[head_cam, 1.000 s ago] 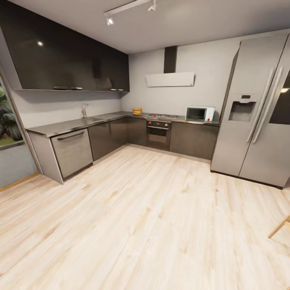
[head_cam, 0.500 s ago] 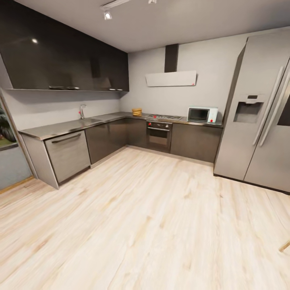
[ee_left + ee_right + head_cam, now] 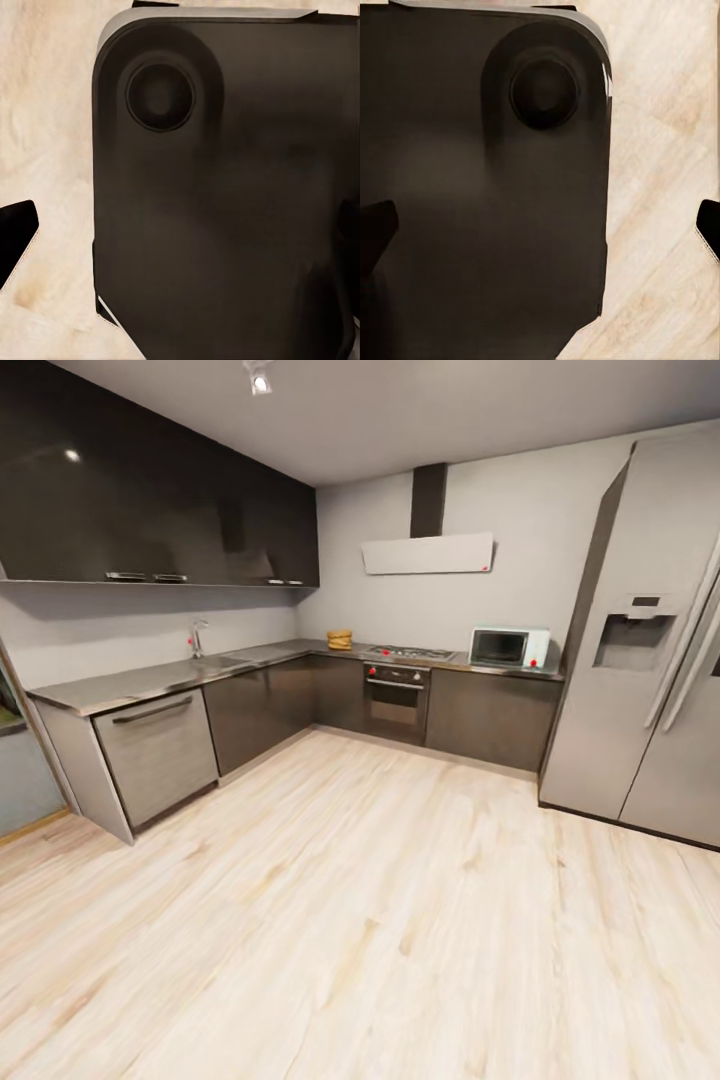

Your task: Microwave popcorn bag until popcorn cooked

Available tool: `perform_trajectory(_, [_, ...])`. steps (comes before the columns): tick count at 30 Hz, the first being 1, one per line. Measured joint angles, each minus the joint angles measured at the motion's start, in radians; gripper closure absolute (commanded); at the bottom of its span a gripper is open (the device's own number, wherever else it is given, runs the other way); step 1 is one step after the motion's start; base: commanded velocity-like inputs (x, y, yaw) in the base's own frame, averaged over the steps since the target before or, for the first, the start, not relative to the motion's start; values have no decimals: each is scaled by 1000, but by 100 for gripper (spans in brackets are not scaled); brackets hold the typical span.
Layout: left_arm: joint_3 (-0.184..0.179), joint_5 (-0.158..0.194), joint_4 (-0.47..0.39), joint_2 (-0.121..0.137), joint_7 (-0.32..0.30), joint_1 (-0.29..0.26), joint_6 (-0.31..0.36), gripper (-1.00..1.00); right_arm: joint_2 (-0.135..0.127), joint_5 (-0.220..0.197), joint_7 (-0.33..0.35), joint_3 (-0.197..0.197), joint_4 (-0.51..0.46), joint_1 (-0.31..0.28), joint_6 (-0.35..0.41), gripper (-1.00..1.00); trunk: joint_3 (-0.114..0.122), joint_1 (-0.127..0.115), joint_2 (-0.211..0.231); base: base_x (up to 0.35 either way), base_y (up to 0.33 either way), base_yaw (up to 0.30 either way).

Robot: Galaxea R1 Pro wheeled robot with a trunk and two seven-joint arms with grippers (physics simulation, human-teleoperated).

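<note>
Popcorn bag (image 3: 340, 639) waits on the far tabletop (image 3: 150, 682), left of the microwave (image 3: 509, 648); gripper state on either arm cannot be told.

Microwave (image 3: 510, 648) on countertop (image 3: 150, 680), beside fridge (image 3: 640, 640)

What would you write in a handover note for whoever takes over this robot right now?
End effectors: both wrist views show dark robot bodywork over the wood floor; open or shut cannot be told.
Things: popcorn bag sits on the countertop in the far corner, left of the gas hob. Microwave stands right of the hob, door shut.
Done: nothing handled.
Left: cross the floor, grasp the bag, open the microwave, load it, heat.
</note>
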Motion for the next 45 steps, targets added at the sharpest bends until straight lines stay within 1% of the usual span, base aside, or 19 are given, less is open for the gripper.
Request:
perform_trajectory(4, [0,0,0,0,0,0,0,-100,1,-1,0,-1,0,0,0,-100,0,0,0,321,0,-50])
perform_trajectory(9, [2,1,0,0,0,0,-10,-100,2,-1,0,-2,0,0,1,-100,0,0,0,199,0,-212])
perform_trajectory(45, [4,3,-2,1,-4,0,-12,-100,3,-1,0,-2,0,0,1,-100,0,1,0,2,0,-243])
